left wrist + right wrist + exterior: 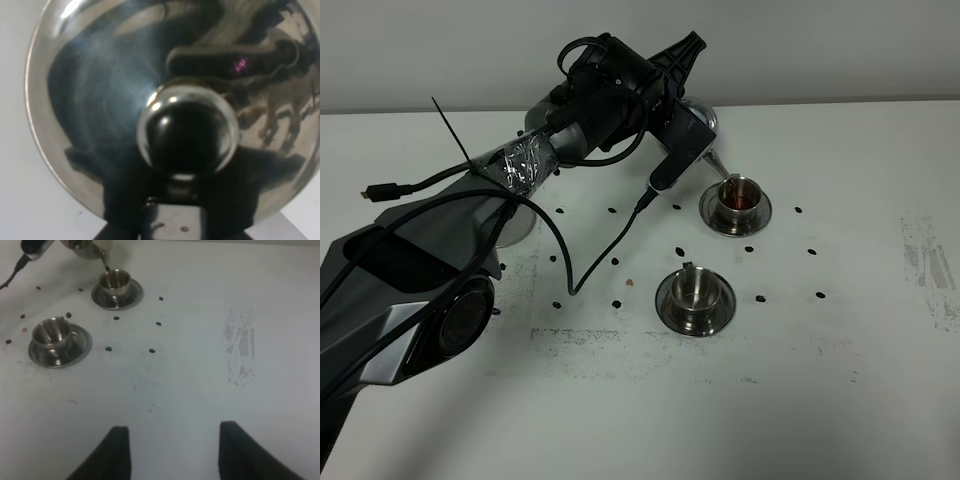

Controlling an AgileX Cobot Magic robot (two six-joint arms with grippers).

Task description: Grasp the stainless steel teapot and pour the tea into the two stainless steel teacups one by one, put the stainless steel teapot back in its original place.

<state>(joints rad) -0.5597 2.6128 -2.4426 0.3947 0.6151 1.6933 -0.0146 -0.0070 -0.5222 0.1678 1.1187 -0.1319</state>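
Left fingers [682,55] were clamped on the stainless steel teapot [705,120], right fingers [116,452] apart, so it probably wanted a slow tilt over the far teacup [738,196].

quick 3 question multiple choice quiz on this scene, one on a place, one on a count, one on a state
1. The spout of the stainless steel teapot is over:
A the far teacup
B the near teacup
C bare table

2. How many teacups are in view?
A one
B two
C three

3. The right gripper is:
A shut on a cup
B open above the table
C shut on the teapot

Answers:
1 A, the tilted teapot's spout tip hangs at the far teacup's rim.
2 B, only the far teacup and the near teacup show.
3 B, its fingers stand apart with nothing between them.
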